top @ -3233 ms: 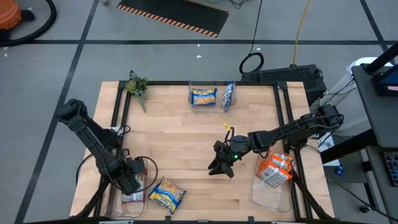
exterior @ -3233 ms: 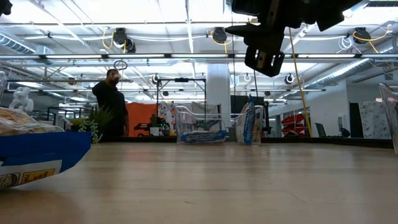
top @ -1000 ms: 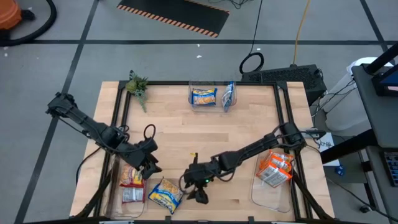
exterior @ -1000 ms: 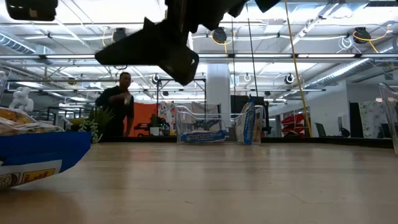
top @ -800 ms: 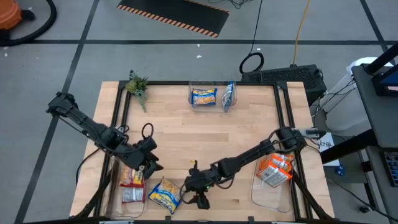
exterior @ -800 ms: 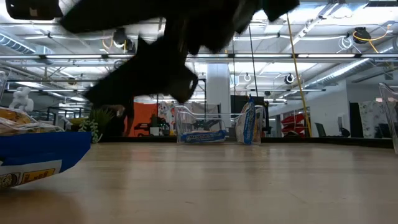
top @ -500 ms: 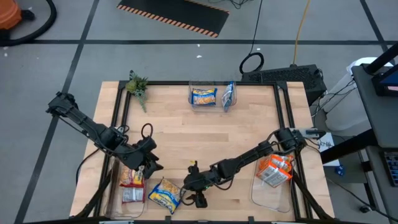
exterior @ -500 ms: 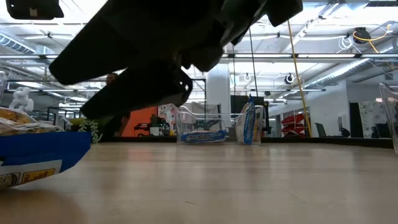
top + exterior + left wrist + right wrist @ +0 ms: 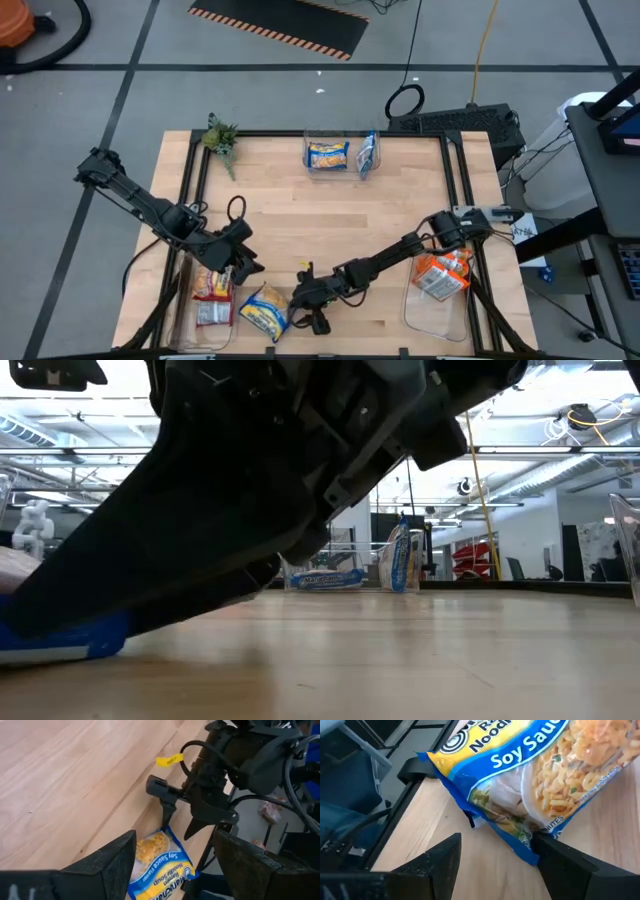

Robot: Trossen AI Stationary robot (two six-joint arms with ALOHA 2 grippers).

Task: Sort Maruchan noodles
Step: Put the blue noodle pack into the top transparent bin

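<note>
Wooden table (image 9: 300, 230) with a black frame fills the high view, and the low view looks into a large hall with ceiling lights behind it. On the near edge of the table lies a blue-and-yellow soy sauce ramen packet (image 9: 261, 312), flat on the wood beside the left clear bin (image 9: 188, 325). The right gripper (image 9: 312, 318) is down at this packet, its fingers spread open with one finger at the packet's edge; nothing is held yet. The left gripper (image 9: 243, 265) hangs open and empty over the wood right of the left bin, just beside the packet.

I judge the packet to be light, with a thin slippery film and a brittle noodle block inside. It will crackle and slide on the wood, so the best hold is probably across a short edge or a corner, with a gentle squeeze.

Compared with one second ago, the right arm has stretched further toward the packet and come lower, so it now covers most of the low view. The packet seems slightly turned. The left arm has barely moved.
</note>
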